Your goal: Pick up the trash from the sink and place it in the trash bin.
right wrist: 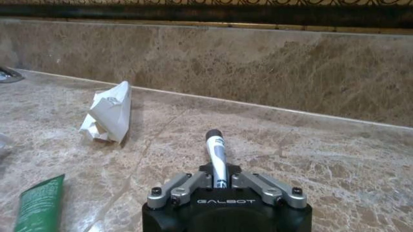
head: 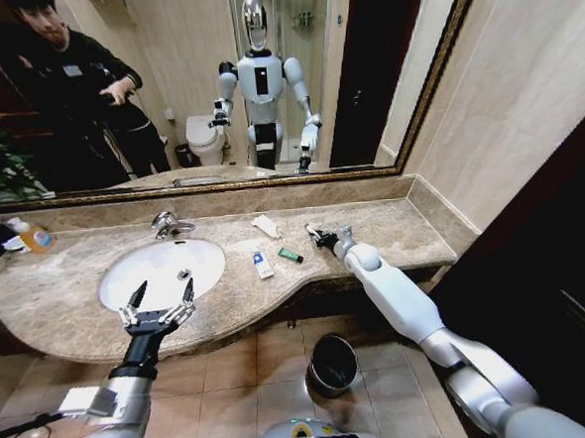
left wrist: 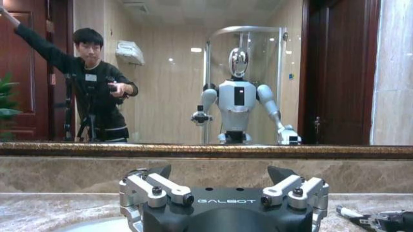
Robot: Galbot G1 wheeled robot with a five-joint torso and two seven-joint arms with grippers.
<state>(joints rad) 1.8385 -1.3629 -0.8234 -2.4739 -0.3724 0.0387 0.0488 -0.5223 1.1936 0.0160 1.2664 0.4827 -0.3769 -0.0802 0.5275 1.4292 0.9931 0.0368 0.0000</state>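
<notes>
- Right gripper (right wrist: 218,180) sits low on the countertop (head: 392,228), right of the sink (head: 117,279), fingers pressed together on a thin white tube with a dark cap (right wrist: 215,150). Tube sticks out forward from between the fingers, nearly flat to the marble, so the pinch looks like a low side grab off the counter.
- I can't tell whether the tube is lifted or its tip is touching the stone; the wrist angle is too shallow.
- Crumpled white tissue (right wrist: 108,113) lies just beyond and left of that gripper, near the back wall, untouched.
- Green stick (head: 291,255) and blue-white packet (head: 263,265) lie flat between the sink and the right gripper, apart from each other.
- Only the metal drain (head: 184,274) is inside the basin.
- Left gripper (head: 157,307) hovers over the near rim of the sink, fingers spread wide, holding nothing.
- Trash bin (head: 333,363) stands on the floor below the counter edge, between the two arms, within reach of a right-arm drop.
- Judgement: early in the task, most litter not yet binned.
</notes>
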